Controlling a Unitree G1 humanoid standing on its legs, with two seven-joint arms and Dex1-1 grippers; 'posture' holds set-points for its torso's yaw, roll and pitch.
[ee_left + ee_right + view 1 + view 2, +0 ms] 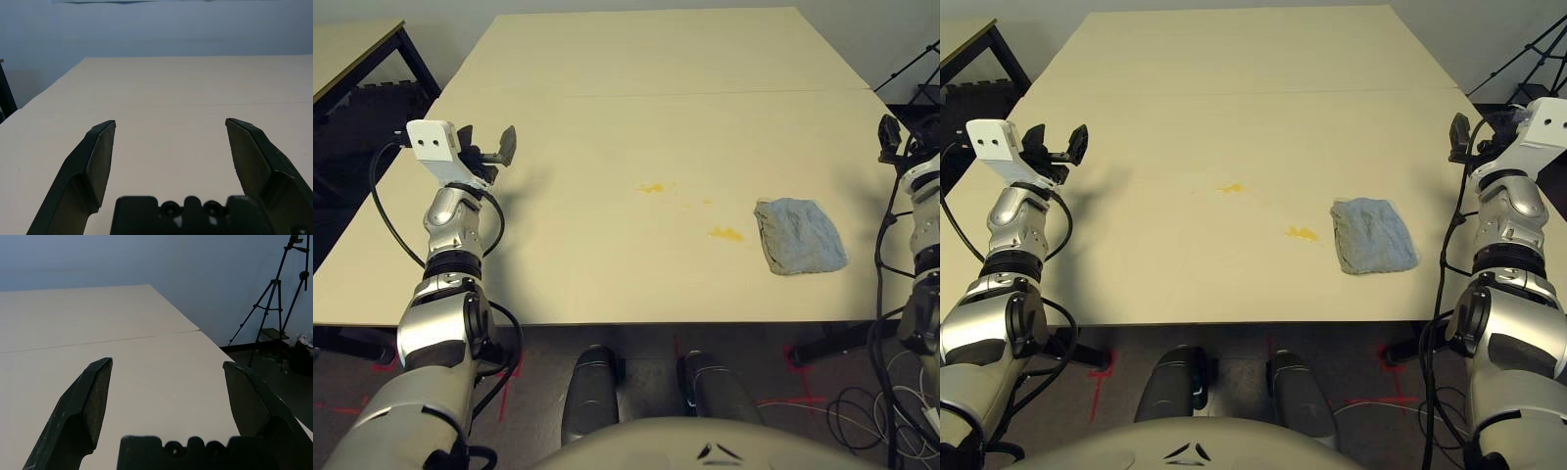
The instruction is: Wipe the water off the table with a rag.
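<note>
The grey-blue rag lies crumpled on the right side of the pale beige table, near its front edge. Small yellow-orange splotches of water sit left of it: one close to the rag, another farther left and back, with tiny specks between. My left gripper hovers open above the table's left edge, far from the rag, with nothing between its fingers. My right gripper is raised at the table's right edge, behind and to the right of the rag, open and empty, as its fingers show.
A thin seam crosses the tabletop behind the splotches. A smaller dark-framed table stands at the far left. A black tripod stands off the right side, and cables lie on the floor at the right.
</note>
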